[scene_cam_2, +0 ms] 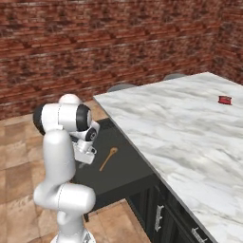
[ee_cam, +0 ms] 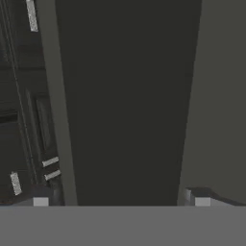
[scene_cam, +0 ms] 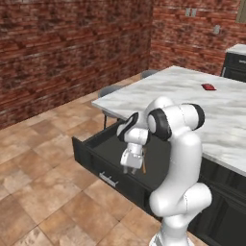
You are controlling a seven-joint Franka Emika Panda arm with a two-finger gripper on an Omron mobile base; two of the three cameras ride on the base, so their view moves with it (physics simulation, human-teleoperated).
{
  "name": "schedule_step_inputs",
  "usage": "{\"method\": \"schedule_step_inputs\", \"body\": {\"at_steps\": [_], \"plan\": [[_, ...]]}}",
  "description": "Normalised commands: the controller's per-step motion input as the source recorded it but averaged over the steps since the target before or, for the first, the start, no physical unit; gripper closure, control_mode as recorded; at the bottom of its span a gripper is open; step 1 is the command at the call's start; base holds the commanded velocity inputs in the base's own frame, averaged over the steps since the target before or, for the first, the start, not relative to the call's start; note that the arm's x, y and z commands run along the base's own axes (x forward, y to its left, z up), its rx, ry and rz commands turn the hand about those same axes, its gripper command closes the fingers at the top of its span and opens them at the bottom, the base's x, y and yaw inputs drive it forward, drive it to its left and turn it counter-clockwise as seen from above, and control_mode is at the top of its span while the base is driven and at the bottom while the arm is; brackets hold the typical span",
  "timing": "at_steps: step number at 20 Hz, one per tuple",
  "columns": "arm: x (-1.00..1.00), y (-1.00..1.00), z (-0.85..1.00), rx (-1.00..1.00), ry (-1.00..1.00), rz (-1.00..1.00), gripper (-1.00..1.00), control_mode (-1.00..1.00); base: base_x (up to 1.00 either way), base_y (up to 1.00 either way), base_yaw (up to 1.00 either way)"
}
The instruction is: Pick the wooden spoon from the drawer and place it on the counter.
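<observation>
The black drawer (scene_cam: 93, 163) is pulled open under the white marble counter (scene_cam: 192, 98), its silver bar handle (scene_cam: 108, 179) on the front panel. The orange-tan wooden spoon (scene_cam_2: 108, 158) lies flat on the drawer floor (scene_cam_2: 124, 167); a sliver of it (scene_cam: 144, 166) shows beside the hand. My gripper (scene_cam: 130, 169) points down into the drawer, just left of the spoon (scene_cam_2: 87, 160) and above the floor. In the hand view my gripper (ee_cam: 121, 199) is open, its fingertips (ee_cam: 41, 200) wide apart over bare dark drawer floor, with nothing between them.
A small red object (scene_cam_2: 224, 99) lies far back on the counter (scene_cam_2: 180, 128). Two grey stools (scene_cam: 110, 90) (scene_cam_2: 121, 87) stand at the counter's far edge. Black cabinet fronts (scene_cam_2: 161, 216) sit below the slab. Tiled floor (scene_cam: 38, 158) spreads left of the drawer.
</observation>
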Motion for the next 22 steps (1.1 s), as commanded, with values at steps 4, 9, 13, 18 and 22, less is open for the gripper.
{"method": "schedule_step_inputs", "body": {"at_steps": [4,9,13,18,22], "plan": [[-1.0,1.0,-0.62,0.0,-0.06,0.03,-1.0,-1.0,0.0,0.0,0.0],[-0.42,0.69,0.79,0.01,-0.51,-0.01,-1.0,-1.0,0.0,0.0,0.0],[0.0,0.01,1.0,0.03,-0.6,-0.18,-1.0,-1.0,0.0,0.0,0.0],[0.02,-0.31,1.0,0.02,-0.54,-0.32,-1.0,-1.0,0.0,0.0,0.0],[0.03,-0.73,0.45,0.07,-0.21,-0.44,-1.0,-1.0,0.0,0.0,0.0]]}}
